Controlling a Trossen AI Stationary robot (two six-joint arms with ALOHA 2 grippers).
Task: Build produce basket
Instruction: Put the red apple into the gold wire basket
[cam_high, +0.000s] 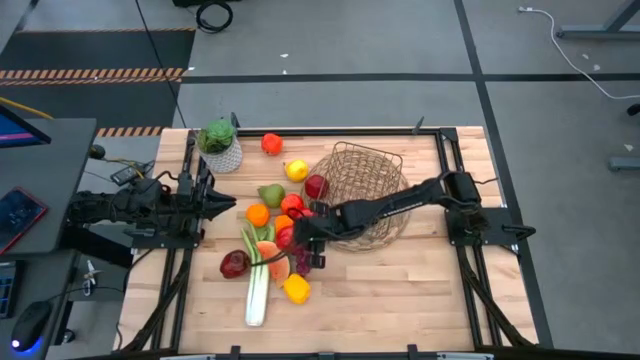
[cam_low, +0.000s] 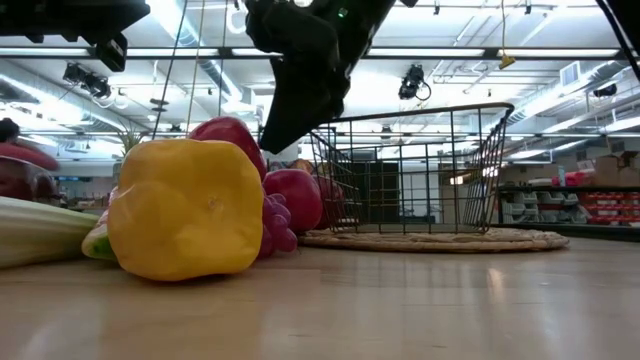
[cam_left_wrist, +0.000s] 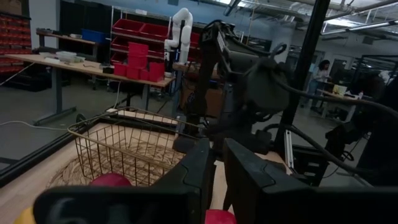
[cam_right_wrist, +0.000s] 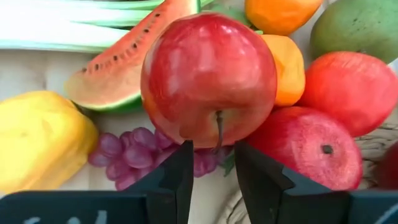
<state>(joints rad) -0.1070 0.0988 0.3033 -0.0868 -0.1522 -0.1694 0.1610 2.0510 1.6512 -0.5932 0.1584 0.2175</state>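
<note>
The brown wire basket (cam_high: 365, 185) lies at the table's middle with a red apple (cam_high: 316, 186) by its left side. Left of it the produce lies in a heap: a pear (cam_high: 270, 194), an orange (cam_high: 258, 214), a watermelon slice (cam_right_wrist: 124, 62), grapes (cam_right_wrist: 124, 155), a yellow piece (cam_high: 296, 289) and a leek (cam_high: 258, 290). My right gripper (cam_right_wrist: 213, 168) slants down over the heap, open by a narrow gap, right before a big red apple (cam_right_wrist: 208, 78). My left gripper (cam_left_wrist: 219, 177) waits shut at the table's left edge. My right gripper's fingertips (cam_right_wrist: 183, 155) stand at the big red apple's stem side (cam_right_wrist: 219, 127), slanting down from the table's right. The apple is not between the fingers. Whether they touch it I cannot tell.
A small white netted pot with a green plant (cam_high: 220, 145) stands at the far left. A red fruit (cam_high: 271, 143) and a lemon (cam_high: 295, 170) lie near it. A dark red apple (cam_high: 234, 264) lies by the leek. Bare wood (cam_high: 400, 290) stretches along the near right.
</note>
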